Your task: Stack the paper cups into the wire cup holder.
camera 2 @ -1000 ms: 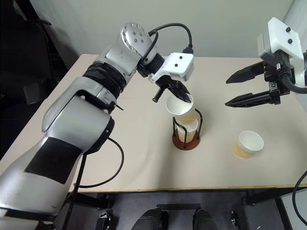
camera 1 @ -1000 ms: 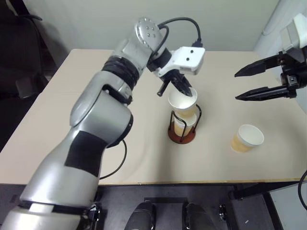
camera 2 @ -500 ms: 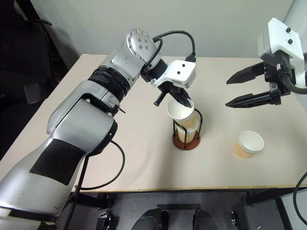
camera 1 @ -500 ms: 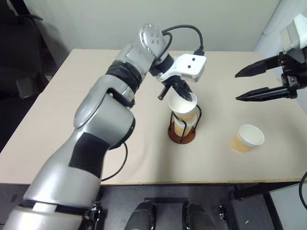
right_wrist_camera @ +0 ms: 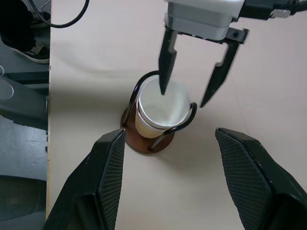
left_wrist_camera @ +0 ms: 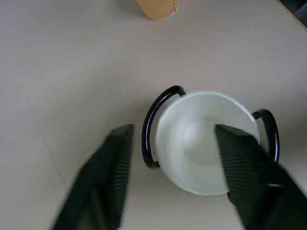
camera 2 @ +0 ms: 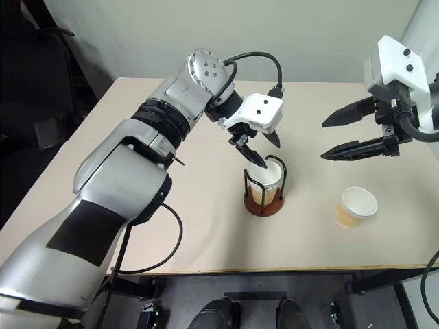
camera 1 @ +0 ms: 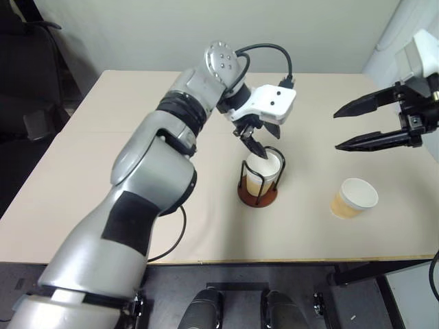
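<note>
Loose paper cup (camera 1: 353, 198) on bench (camera 1: 103, 171), well right of wire cup holder (camera 1: 259, 179), looks light, thin-walled, crushable: pinch gently at rim; left gripper (camera 1: 258, 139) fingers released above holder's nested cup, right gripper (camera 1: 348, 126) fingers spread, empty.

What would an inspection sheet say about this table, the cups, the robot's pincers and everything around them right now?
Surface: beige table, bare apart from the job's things.
Job's things: wire cup holder with stacked cups seated in it; one loose paper cup upright on the table, toward the right side.
Clutter: nothing seen.
Grippers: left gripper open above the stack, holding nothing; right gripper open, empty, raised above the table.
Cables: black cable looping from the left wrist.
Surroundings: pale wall; dark chair.
</note>
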Motion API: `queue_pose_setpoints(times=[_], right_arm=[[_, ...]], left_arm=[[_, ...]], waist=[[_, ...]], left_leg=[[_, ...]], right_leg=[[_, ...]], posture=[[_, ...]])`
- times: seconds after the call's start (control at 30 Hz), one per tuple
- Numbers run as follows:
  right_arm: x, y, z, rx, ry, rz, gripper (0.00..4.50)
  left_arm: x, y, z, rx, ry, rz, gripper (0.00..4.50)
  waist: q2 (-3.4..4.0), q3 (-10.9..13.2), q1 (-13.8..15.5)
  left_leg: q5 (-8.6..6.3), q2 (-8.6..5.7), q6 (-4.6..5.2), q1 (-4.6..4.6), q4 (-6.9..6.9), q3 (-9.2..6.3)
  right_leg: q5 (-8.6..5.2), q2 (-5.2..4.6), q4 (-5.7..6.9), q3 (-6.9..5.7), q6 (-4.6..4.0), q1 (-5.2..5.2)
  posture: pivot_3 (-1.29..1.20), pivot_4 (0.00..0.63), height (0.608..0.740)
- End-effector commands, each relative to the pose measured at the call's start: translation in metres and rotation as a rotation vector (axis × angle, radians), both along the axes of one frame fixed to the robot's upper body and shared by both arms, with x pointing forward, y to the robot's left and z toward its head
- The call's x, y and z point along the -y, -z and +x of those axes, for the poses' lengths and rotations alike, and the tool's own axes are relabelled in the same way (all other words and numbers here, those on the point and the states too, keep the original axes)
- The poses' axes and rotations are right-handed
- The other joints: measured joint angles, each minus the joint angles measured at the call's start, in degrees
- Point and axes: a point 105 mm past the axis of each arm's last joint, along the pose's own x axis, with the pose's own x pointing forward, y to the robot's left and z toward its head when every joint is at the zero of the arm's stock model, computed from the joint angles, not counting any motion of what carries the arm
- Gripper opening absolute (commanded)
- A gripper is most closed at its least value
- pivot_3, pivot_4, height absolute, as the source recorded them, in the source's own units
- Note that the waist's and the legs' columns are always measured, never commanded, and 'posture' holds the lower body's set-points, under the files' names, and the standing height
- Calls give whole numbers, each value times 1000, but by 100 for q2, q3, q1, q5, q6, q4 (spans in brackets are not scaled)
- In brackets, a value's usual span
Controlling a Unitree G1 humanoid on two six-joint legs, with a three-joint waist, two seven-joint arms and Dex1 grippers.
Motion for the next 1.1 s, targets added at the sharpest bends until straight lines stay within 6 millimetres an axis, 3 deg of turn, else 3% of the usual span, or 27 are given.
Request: queue_pose_setpoints(times=[0.03,0.2,0.37,0.43,0.57,0.8,1.1], right_arm=[[4,-15,-6,69,15,15,3000],[6,-15,-5,69,20,11,3000],[16,-7,-3,70,80,-17,3000],[25,5,-3,48,130,-29,3000],[34,23,-8,1,183,-18,3000],[37,60,-22,-123,205,-50,3000],[65,102,-8,-81,264,-207,3000]], left_arm=[[1,-5,-3,-7,26,-14,4339],[1,-8,-3,-11,22,-32,4429],[17,-47,-10,-127,-15,-322,4429],[12,-66,-8,-180,-58,-460,4429],[-2,-80,-10,-294,-67,-564,4429],[-12,-83,-17,-403,-75,-585,4429],[-32,-70,-47,-503,39,-518,4429]], waist=[[0,0,0],[0,0,1],[-1,0,22],[-3,1,32],[7,-4,10],[6,-3,16],[6,-3,22]], left_leg=[[0,1,0,-1,1,-2],[0,0,0,0,0,-2],[1,-1,0,-1,0,1],[8,1,-9,-4,1,-1],[16,-3,-24,5,-6,21],[30,1,-47,8,0,25],[35,3,-42,17,10,20]], right_leg=[[0,-1,0,2,0,0],[0,0,0,0,0,0],[0,2,-1,-2,0,1],[-1,-1,-1,-5,0,2],[-10,1,2,3,10,3],[-21,-6,2,6,32,11],[11,-13,1,16,74,24]], posture=[[0,150,740],[0,150,740],[0,150,740],[0,150,740],[0,150,740],[0,150,740],[0,150,740]])
